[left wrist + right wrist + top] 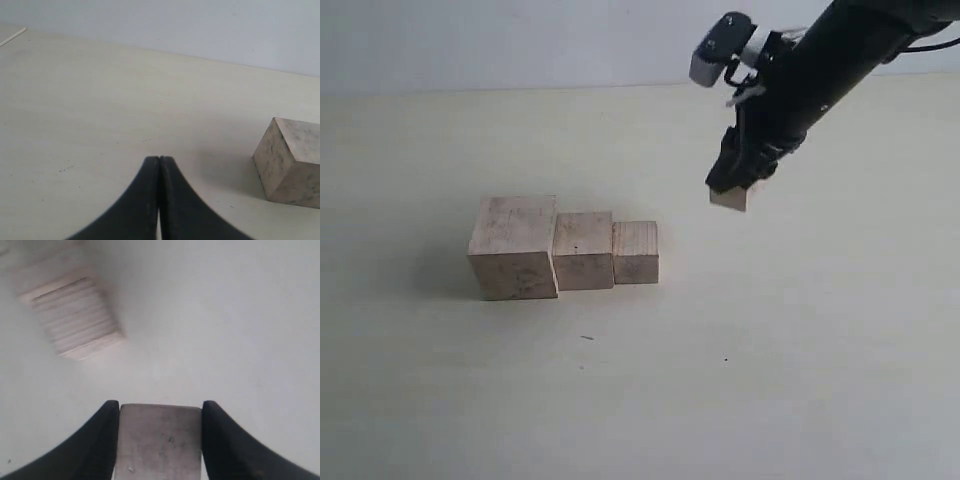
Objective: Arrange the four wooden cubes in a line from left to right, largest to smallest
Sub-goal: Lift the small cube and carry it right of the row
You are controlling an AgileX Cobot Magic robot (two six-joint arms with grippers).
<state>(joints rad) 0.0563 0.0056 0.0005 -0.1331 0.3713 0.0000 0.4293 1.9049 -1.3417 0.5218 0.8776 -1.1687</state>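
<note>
Three pale wooden cubes stand in a touching row on the table: the largest cube on the left, the second cube beside it, the third cube on the right. My right gripper hangs above the table to the right of the row, shut on the smallest cube, which fills the gap between its fingers. The third cube shows in the right wrist view, below and apart. My left gripper is shut and empty, with the largest cube off to its side.
The cream table spreads wide on all sides of the row. A pale wall rises behind its far edge. The black right arm reaches in from the upper right.
</note>
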